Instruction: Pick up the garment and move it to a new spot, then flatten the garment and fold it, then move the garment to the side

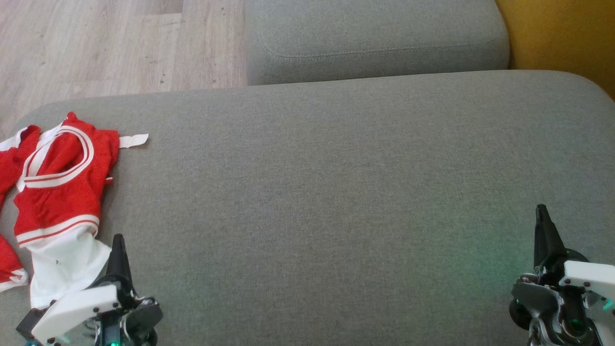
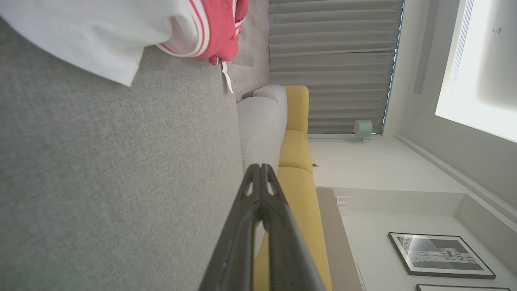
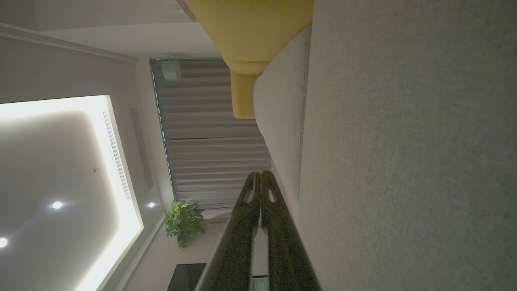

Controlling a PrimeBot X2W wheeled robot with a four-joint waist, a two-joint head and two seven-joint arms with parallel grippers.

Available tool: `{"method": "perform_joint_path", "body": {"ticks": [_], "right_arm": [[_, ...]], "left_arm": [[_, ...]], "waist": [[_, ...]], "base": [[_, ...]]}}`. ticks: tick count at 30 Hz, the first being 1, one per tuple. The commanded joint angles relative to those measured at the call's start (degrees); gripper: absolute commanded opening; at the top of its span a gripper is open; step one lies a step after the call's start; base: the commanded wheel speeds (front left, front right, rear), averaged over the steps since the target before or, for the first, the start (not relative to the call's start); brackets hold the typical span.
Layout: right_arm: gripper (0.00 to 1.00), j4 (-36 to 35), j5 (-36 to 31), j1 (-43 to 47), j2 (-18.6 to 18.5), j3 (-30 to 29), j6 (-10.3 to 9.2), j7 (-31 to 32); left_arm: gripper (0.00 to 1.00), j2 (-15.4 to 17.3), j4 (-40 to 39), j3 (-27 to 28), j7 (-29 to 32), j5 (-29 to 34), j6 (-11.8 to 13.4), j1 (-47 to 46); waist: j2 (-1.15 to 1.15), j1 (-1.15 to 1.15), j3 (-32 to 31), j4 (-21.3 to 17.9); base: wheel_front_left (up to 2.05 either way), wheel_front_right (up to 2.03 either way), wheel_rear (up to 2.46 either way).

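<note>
Left tool: the left tool (image 1: 117, 240) has its two long dark fingers pressed together, tips meeting (image 2: 260, 167), with nothing held between them; it sits at the near left corner of the large grey fabric cushion (image 1: 336, 192), fingers pointing toward the cushion's far edge.
Right tool: the right tool (image 1: 541, 210) is also fully closed and empty, its tips meeting (image 3: 260, 174); it is at the cushion's near right corner, above bare grey fabric.
Garment: the red and white sports garment (image 1: 62, 178) lies crumpled along the cushion's left edge, red part with white striped trim toward the far side, white part (image 2: 93, 36) toward the near side.
Garment and left tool: the white part lies just beside the left tool; whether they touch cannot be told.
Garment and right tool: well apart, at opposite sides of the cushion.
Beyond the cushion: a smaller grey fabric cushion (image 1: 375, 38) at the far edge, pale wooden floor (image 1: 96, 43) off the far left corner, yellow upholstery (image 1: 562, 33) off the far right corner.
</note>
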Motion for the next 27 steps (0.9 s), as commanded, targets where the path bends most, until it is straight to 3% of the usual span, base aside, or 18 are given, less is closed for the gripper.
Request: {"method": "perform_joint_path", "body": {"ticks": [1,9,10,19,27], "right_arm": [[0.00,-2.18,0.42,-3.16,-0.39,1.20,0.41,0.32],[0.00,-2.18,0.42,-3.16,-0.39,1.20,0.41,0.32],[1.00,0.00,0.00,0.00,0.00,0.00,0.00,-0.01],[1.00,0.90,-1.33,0.21,0.01,1.24,-0.03,-1.27],[1.00,0.32,-6.60,-0.01,-0.02,2.56,0.00,-2.61]], "left_arm": [[0.00,0.30,-1.66,2.09,0.17,-0.32,-0.37,-2.77],[0.00,0.30,-1.66,2.09,0.17,-0.32,-0.37,-2.77],[1.00,0.00,0.00,0.00,0.00,0.01,0.00,0.00],[1.00,0.00,0.57,-1.05,-1.24,0.57,0.04,0.63],[1.00,0.08,0.20,-1.67,-2.63,2.61,0.01,0.86]], "waist": [[0.00,0.00,0.00,0.00],[0.00,0.00,0.00,0.00],[0.00,0.00,0.00,0.00],[0.00,0.00,-0.01,-0.01],[0.00,0.00,-0.01,-0.02]], "base": [[0.00,0.00,0.00],[0.00,0.00,0.00],[0.00,0.00,0.00],[0.00,0.00,0.00],[0.00,0.00,0.00]]}}
